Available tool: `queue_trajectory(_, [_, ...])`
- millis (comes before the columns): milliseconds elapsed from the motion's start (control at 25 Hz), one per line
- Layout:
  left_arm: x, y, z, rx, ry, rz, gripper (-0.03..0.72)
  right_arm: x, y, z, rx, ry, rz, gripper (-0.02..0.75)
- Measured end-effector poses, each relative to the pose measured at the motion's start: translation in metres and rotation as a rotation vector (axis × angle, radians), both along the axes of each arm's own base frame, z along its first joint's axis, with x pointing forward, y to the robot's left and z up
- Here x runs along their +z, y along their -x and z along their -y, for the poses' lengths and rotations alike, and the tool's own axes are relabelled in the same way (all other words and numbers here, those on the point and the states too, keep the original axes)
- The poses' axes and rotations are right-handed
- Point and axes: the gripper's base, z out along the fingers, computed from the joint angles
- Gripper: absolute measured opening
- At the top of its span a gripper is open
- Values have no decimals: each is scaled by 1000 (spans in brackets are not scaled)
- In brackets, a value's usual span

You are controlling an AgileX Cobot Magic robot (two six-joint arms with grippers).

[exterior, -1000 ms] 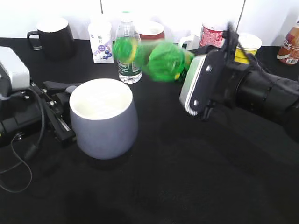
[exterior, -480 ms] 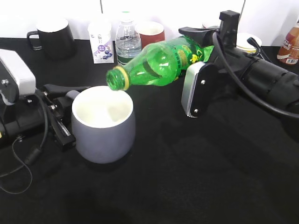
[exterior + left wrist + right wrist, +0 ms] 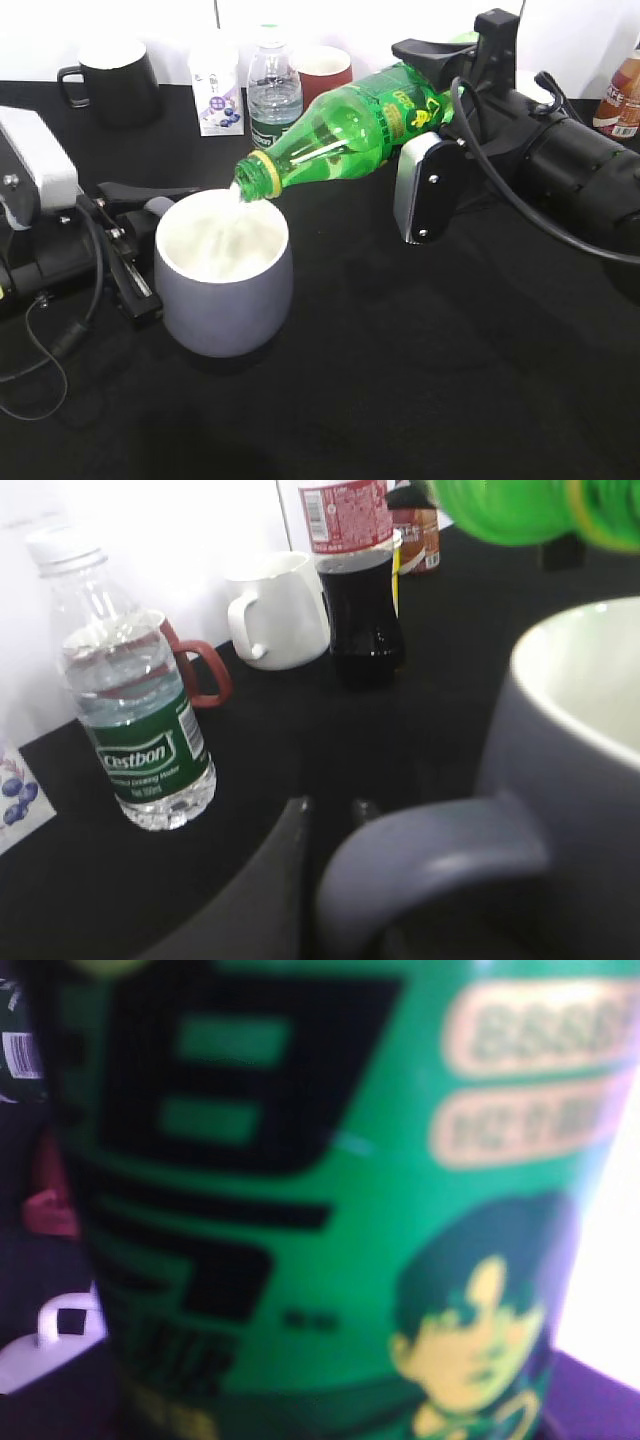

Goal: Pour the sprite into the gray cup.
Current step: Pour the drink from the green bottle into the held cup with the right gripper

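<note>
I see the sprite (image 3: 355,125) as bright translucent green with a yellow neck ring and a green label printed in yellow. My gray cup (image 3: 224,272) is matte blue-gray outside, white inside. The counter (image 3: 400,380) is black. Behind stand a black mug (image 3: 112,80) and a dark red mug (image 3: 322,67).

Right arm (image 3: 570,165) at 3 o'clock: black, bulky, a black cable looping over it, with a white rounded plate beside two silvery screws. Left arm (image 3: 35,215) at 9 o'clock: black frame, white-grey block on top, loose black cable trailing below.
</note>
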Motion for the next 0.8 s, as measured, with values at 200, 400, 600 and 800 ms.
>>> queue_trajectory(200, [0, 0, 0, -3, 1, 2, 73, 0, 0, 0, 2, 34, 23, 416])
queue_trajectory(400, [0, 0, 0, -3, -3, 3, 73, 1, 0, -1, 7, 61, 49, 415])
queue_trajectory(600, [0, 0, 0, -6, -5, 5, 73, 2, 0, -1, 9, 58, 56, 415])
queue_trajectory(800, [0, 0, 0, -5, -10, 5, 73, 2, 0, -1, 11, 30, 35, 415])
